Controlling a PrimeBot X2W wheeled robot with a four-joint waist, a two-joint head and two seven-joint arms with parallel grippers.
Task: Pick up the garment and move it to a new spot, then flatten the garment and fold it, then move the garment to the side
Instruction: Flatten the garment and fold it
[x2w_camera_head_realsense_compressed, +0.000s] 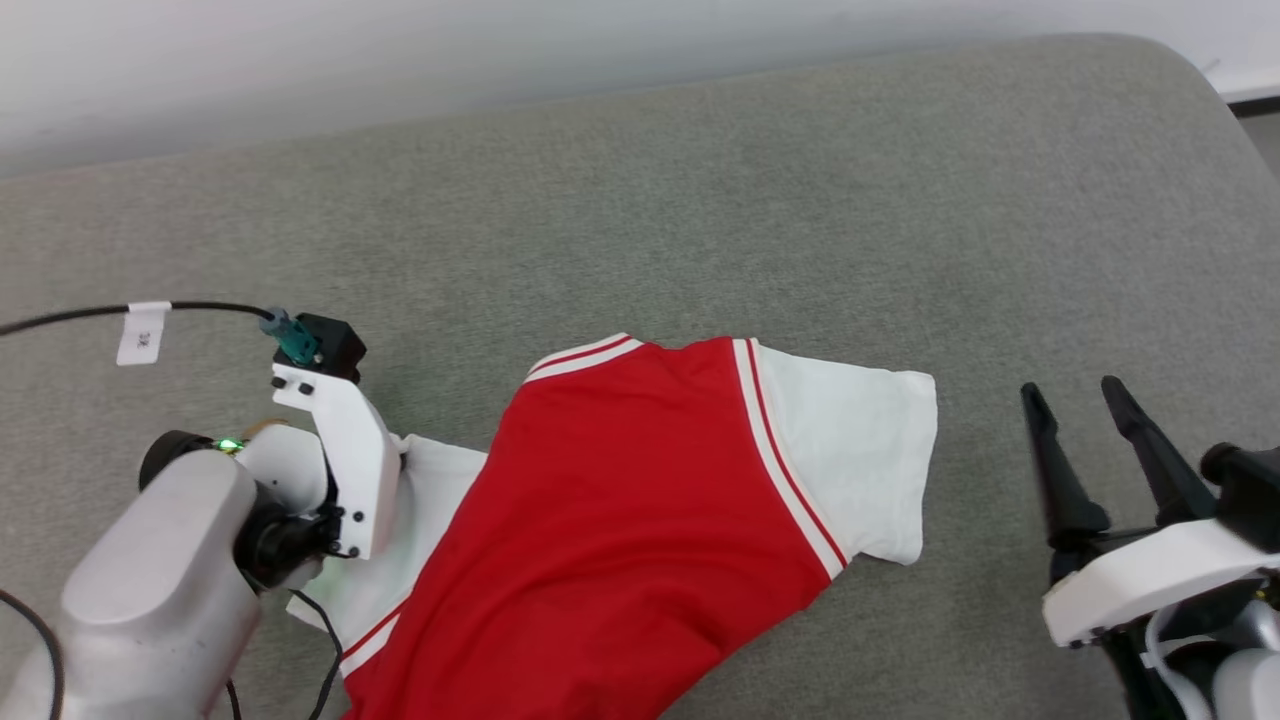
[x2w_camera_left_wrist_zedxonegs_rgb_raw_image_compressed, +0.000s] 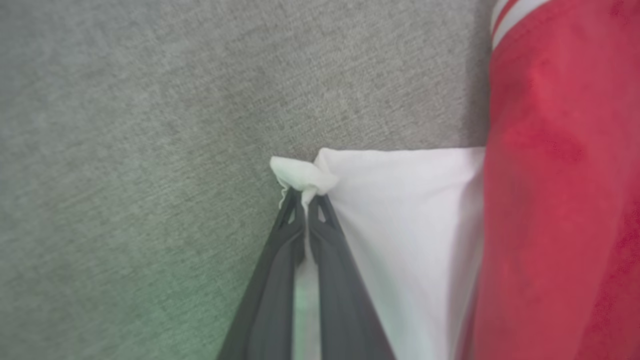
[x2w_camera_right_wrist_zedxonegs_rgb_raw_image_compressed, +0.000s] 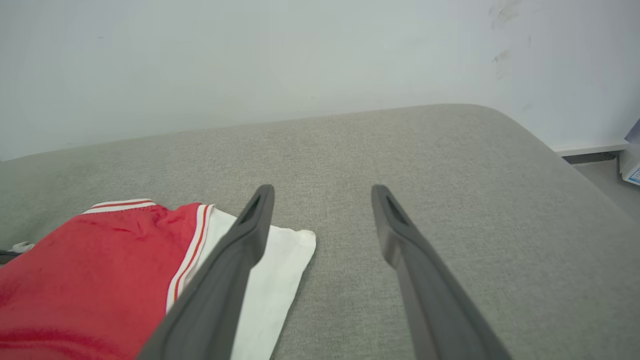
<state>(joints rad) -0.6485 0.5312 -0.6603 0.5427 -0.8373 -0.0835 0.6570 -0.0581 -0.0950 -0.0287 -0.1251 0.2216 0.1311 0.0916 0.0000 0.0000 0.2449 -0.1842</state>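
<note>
Presently, one shirt (x2w_camera_head_realsense_compressed: 640, 520), red with white sleeves and striped trim, lies on the grey cushion (x2w_camera_head_realsense_compressed: 700, 180), its lower part running off the bottom edge of the head view. Left gripper (x2w_camera_left_wrist_zedxonegs_rgb_raw_image_compressed: 306, 200): fingers pressed together, pinching the outer corner of the white sleeve (x2w_camera_left_wrist_zedxonegs_rgb_raw_image_compressed: 400, 225) on the shirt's left side, cloth bunched at the tips. Right gripper (x2w_camera_head_realsense_compressed: 1072, 388): fingers spread, holding nothing, well to the right of the other sleeve (x2w_camera_head_realsense_compressed: 860, 450), apart from the cloth.
</note>
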